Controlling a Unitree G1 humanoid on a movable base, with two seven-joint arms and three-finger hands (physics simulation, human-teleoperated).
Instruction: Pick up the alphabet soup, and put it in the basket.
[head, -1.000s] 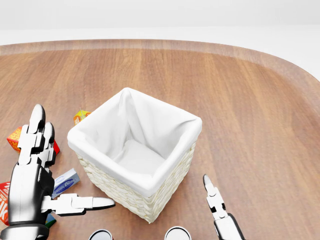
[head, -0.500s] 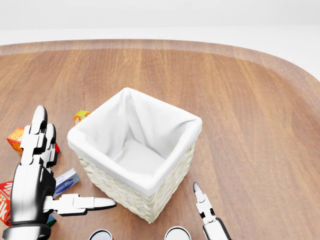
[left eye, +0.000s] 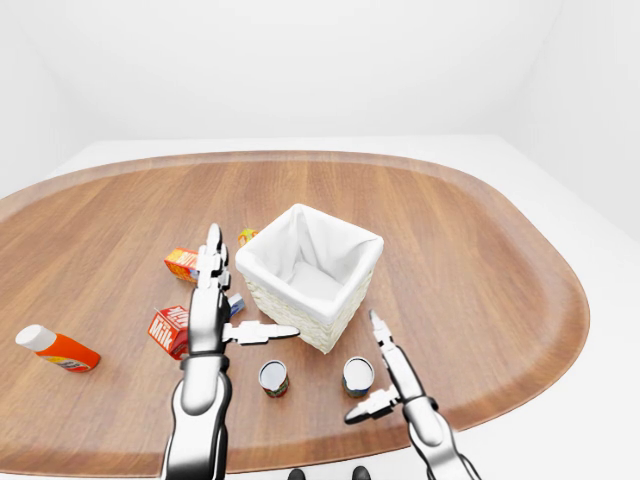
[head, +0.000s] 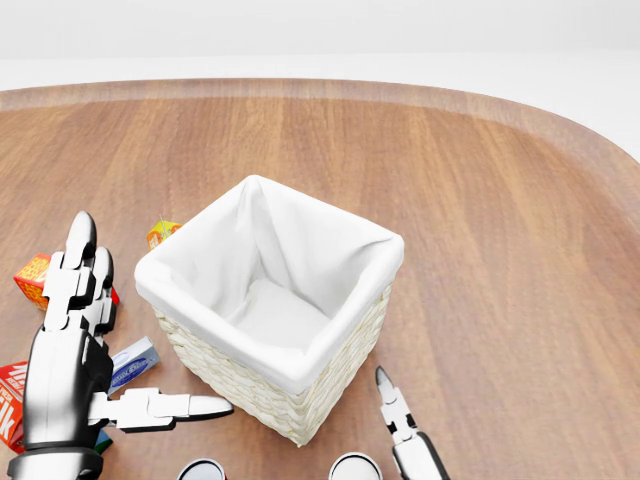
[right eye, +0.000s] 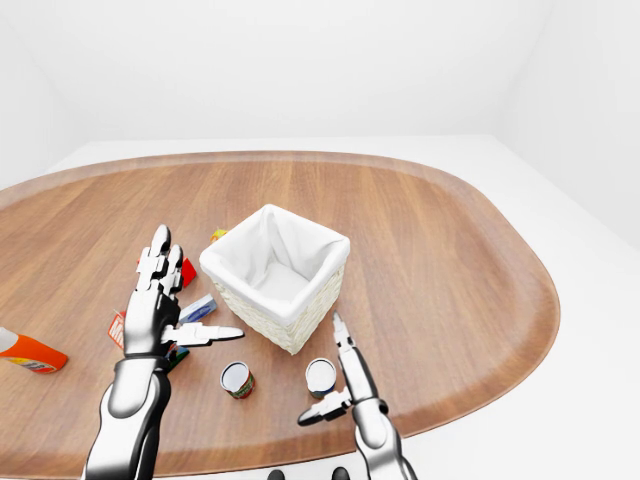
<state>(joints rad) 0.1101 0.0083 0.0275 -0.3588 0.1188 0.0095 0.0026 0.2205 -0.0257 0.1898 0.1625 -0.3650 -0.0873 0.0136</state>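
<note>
The right robot hand has slid left, fingers spread, near the can.

glossy silver-and-black arms with silver segmented fingers

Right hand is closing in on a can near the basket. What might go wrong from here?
The right hand, open, sits beside the can; a sideways brush may tip or roll it. A second can looks alike, and labels are unreadable, so it may be the wrong one. The basket is close, leaving little room.
</note>
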